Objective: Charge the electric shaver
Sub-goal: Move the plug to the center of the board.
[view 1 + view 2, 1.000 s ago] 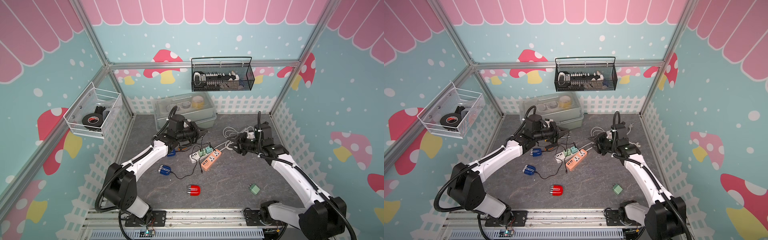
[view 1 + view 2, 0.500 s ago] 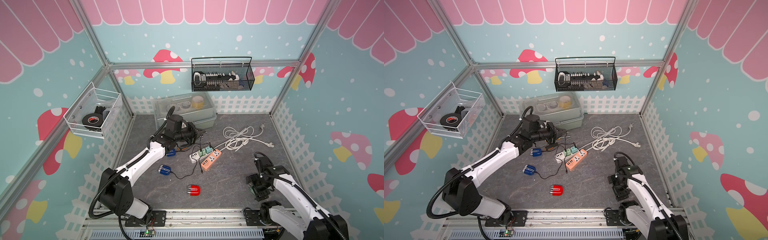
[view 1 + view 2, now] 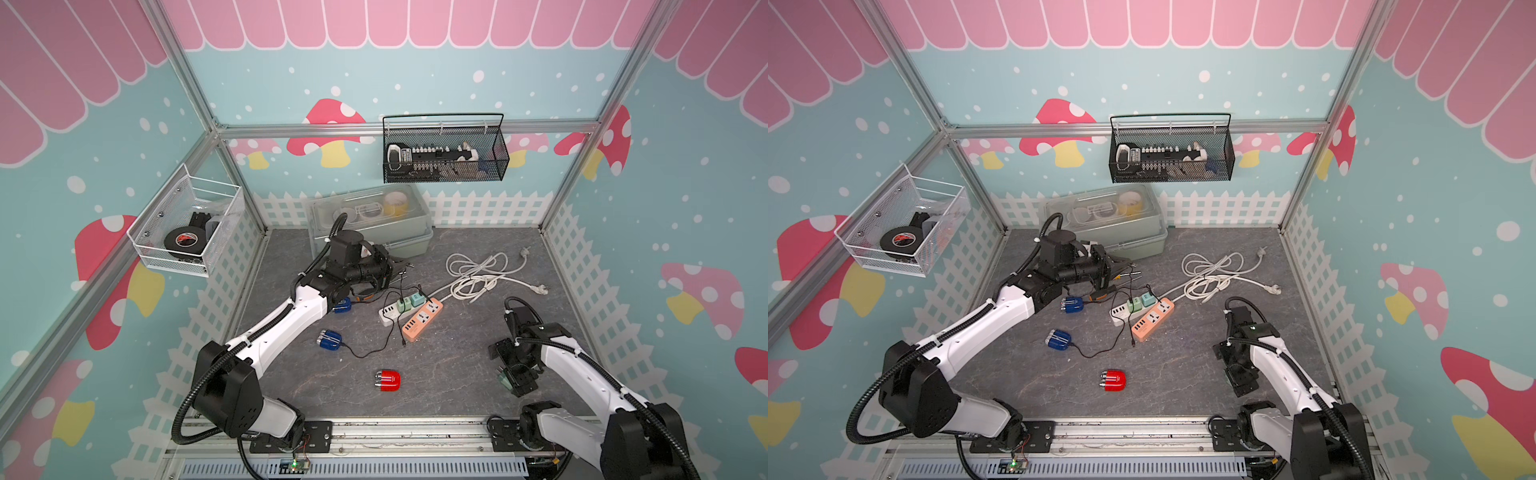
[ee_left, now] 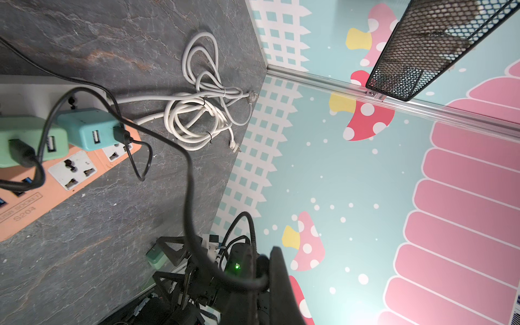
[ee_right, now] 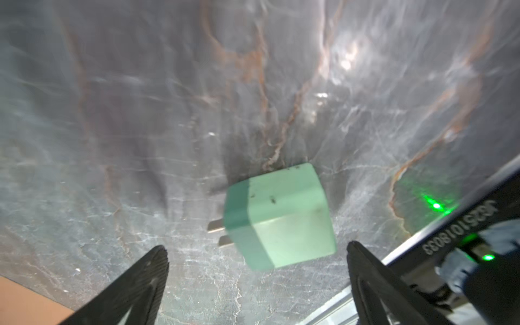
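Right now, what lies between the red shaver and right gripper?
Bare table only, in both top views, between the red shaver and the right gripper; the green adapter lies at its open jaws.

Table (image 3: pixel 436 374) is dark grey stone-look with rusty veins; walls (image 3: pixel 415 83) are teal with white dots, red-and-white mushrooms and pink scallops up top. There's a red shaver (image 3: pixel 387 381), two blue shavers (image 3: pixel 329 338) (image 3: pixel 342 306), an orange strip (image 3: pixel 423 320), a white strip (image 3: pixel 386 311), black cords (image 4: pixel 190 180), and the charger (image 5: pixel 281 216) is mint green.
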### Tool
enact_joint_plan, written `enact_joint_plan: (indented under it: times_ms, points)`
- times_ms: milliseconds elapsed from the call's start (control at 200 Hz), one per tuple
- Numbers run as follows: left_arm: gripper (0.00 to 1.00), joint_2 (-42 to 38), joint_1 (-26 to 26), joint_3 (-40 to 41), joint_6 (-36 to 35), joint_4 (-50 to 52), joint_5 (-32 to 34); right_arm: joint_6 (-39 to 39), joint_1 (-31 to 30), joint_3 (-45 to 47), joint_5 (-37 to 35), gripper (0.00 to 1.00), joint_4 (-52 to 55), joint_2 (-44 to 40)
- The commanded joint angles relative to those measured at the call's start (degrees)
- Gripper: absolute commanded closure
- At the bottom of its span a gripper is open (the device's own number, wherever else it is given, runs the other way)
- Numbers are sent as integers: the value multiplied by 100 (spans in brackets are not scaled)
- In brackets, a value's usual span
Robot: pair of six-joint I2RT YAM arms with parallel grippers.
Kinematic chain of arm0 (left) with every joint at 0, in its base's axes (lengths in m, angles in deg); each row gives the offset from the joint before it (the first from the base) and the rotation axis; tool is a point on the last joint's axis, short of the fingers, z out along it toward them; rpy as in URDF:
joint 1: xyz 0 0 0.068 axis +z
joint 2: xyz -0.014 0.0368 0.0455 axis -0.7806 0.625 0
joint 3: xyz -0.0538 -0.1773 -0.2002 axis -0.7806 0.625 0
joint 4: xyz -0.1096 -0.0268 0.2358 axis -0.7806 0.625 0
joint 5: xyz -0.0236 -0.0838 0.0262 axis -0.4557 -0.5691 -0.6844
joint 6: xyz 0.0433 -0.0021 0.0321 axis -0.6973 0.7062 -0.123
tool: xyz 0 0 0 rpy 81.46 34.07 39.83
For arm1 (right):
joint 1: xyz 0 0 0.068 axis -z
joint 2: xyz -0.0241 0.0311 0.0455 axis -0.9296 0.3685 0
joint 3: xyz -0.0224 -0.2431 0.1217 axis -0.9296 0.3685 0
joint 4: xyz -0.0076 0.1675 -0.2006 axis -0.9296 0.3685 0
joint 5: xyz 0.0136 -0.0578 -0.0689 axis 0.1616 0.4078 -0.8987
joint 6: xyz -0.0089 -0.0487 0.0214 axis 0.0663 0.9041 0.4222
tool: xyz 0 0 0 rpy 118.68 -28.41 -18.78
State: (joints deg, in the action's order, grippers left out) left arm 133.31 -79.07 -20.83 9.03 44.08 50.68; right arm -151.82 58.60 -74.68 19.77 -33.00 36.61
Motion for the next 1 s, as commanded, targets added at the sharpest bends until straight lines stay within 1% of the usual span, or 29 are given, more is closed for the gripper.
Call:
enact_joint_plan:
  times_ms: [0,70,215,325,445,530,705,825,931,996]
  points:
    - [100,-129,42,100,58,-32,-35,542,27,-337,-639,1,372,105]
    - [100,-104,44,92,77,-72,-63,763,74,-326,-697,1,312,229]
    - [100,-40,50,41,76,-121,-133,1075,119,-168,-323,1,49,469]
    - [100,-14,50,29,79,-156,-134,1173,125,-81,-379,1,-18,452]
    - [100,3,59,24,80,-173,-146,1187,126,128,-81,2,-489,548]
    - [100,21,70,21,80,-188,-168,1192,125,117,70,3,-785,667]
    - [100,30,77,30,83,-192,-168,1054,105,-33,383,7,-1246,968]
    - [100,13,92,57,80,-201,-160,1043,106,-275,305,7,-1446,1219]
    - [100,-13,95,91,77,-210,-143,1043,105,-589,367,8,-1688,1698]
    - [100,-31,94,117,81,-223,-140,859,82,-810,487,8,-1854,2005]
